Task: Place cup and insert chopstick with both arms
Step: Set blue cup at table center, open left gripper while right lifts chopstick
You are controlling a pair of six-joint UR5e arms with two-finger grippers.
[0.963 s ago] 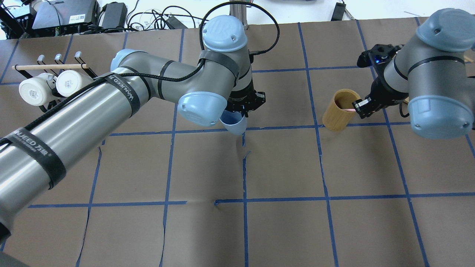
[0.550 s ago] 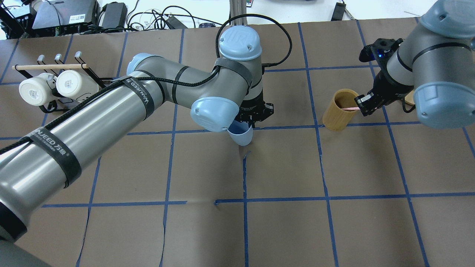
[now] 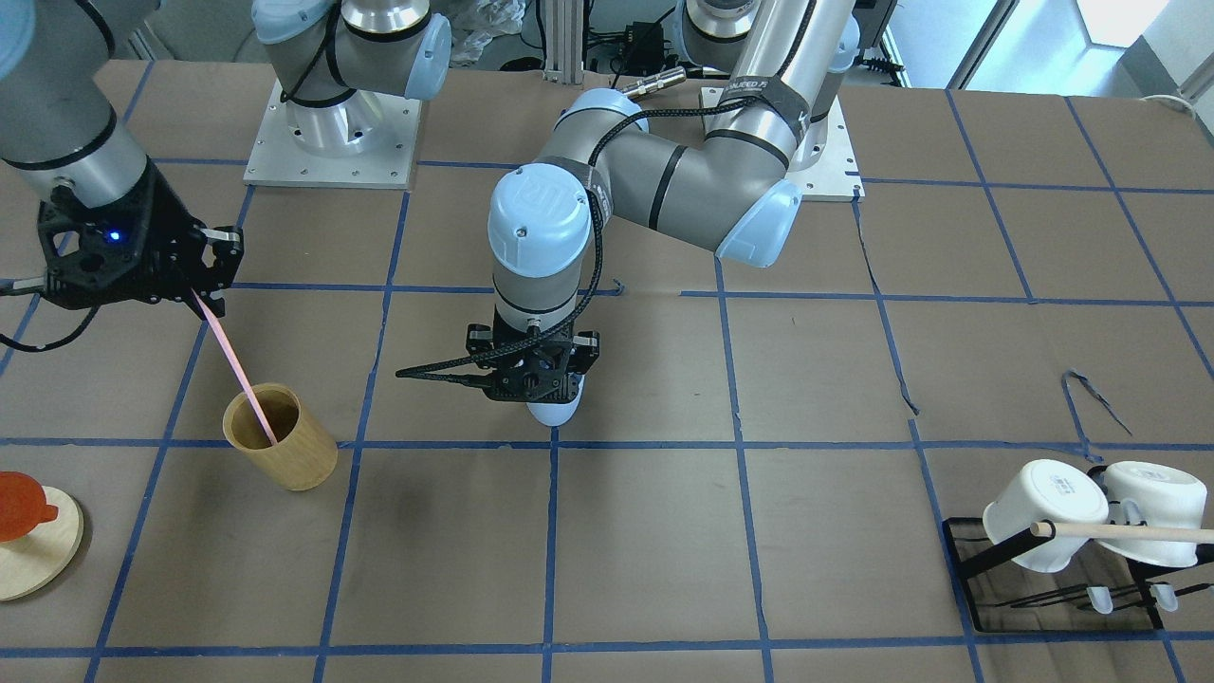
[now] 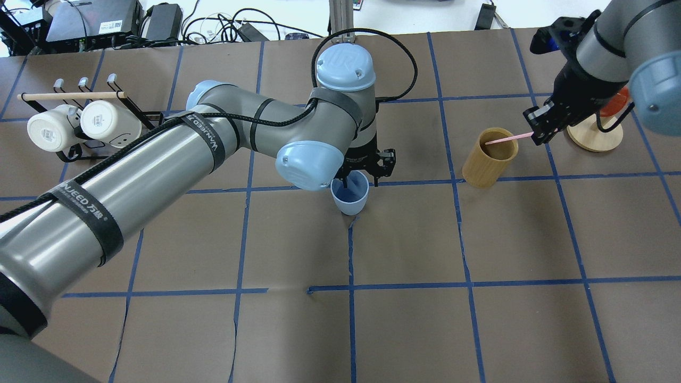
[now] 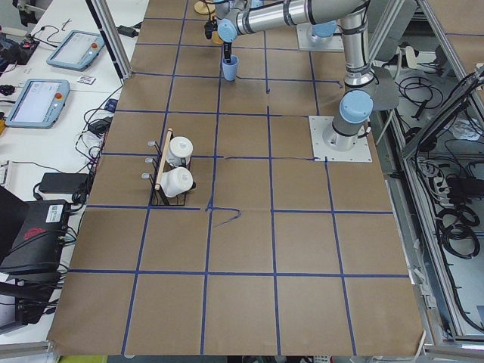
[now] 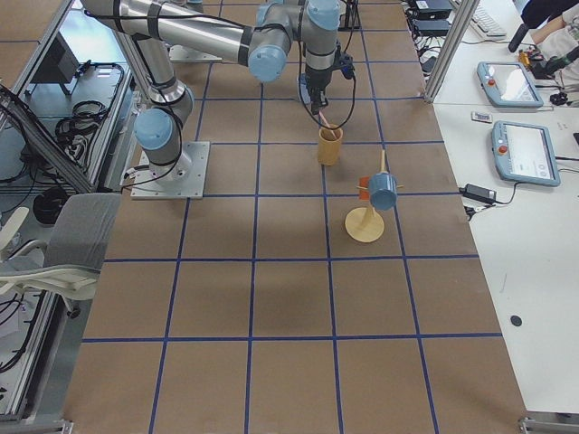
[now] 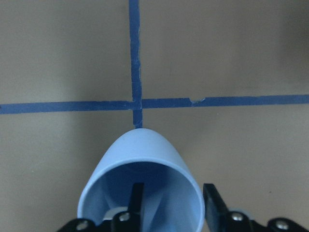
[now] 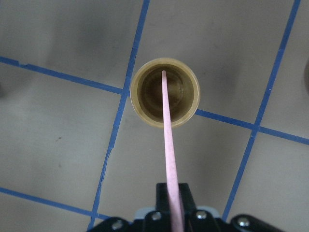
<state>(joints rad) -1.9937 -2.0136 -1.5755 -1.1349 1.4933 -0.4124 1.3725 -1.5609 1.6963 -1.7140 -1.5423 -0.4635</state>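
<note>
The left gripper (image 7: pixel 175 205) is pointed straight down with its jaws parted across one side of the cup (image 4: pixel 349 198). One finger (image 7: pixel 136 200) is lowered inside the mouth and stands clear of the wall, while the other is set outside, just beside the rim, so the cup is straddled rather than squeezed. The pale blue cup is stood upright on the table (image 4: pixel 404 239), mouth up, at a crossing of blue tape lines near the middle, directly under that gripper. The right gripper (image 8: pixel 173 205) is closed on the upper end of the chopstick (image 8: pixel 168 140), which is pinched between the two fingers and slanted downward away from them. The lower tip of the pink stick is seen within the mouth of a tan bamboo cup (image 4: pixel 487 166), which is stood upright on the robot's right half of the table; how deep the tip reaches cannot be told. The chopstick lies well apart from the blue cup, and the bamboo cup is placed between the two grippers. Beyond the right gripper a round wooden stand (image 3: pixel 38 555) with an orange piece (image 3: pixel 19 507) on it is placed well in from the table's end. On the opposite, left side a black wire rack (image 3: pixel 991 552) is set, on which two white mugs (image 4: pixel 109 121) are hung, and a pale wooden dowel (image 4: pixel 69 96) is run across it.
</note>
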